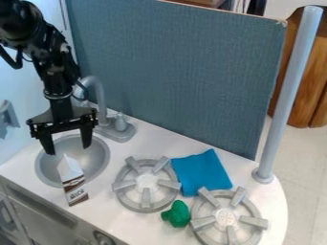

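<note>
End effector point(68, 149) released above sink point(97, 161); carton point(73, 181) just below, at sink's rim.

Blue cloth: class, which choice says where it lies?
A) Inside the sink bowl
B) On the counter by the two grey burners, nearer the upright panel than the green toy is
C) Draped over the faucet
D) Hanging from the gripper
B: the blue cloth lies on the white counter beside the two grey burners, with the green toy farther from the upright panel.
</note>
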Motion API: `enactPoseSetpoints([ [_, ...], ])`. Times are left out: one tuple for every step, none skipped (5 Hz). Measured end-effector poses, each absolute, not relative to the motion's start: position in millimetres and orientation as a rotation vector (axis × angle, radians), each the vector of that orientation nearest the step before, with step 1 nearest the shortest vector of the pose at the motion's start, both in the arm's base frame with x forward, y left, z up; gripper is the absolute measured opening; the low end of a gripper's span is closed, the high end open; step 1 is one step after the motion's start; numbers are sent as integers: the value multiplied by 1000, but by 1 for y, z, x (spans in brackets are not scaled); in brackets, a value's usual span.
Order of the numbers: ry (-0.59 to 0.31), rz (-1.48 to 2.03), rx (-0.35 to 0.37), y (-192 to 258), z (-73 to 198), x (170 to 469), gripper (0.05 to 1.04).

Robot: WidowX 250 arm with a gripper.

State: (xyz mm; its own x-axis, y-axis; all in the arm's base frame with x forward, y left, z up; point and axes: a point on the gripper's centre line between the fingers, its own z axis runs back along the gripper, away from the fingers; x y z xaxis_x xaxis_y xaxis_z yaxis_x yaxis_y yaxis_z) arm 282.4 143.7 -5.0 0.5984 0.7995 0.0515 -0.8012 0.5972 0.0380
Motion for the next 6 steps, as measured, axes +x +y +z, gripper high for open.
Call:
enactPoseSetpoints([
  [3, 931, 59, 142, -15, 278, 1000],
  [-14, 927, 55, 142, -18, 280, 1000],
  [-15, 927, 53, 142, -26, 280, 1000],
  [-34, 930, 43, 141, -28, 280, 1000],
  [-48, 933, 33, 140, -35, 281, 1000],
  [-59, 934, 42, 141, -43, 281, 1000],
])
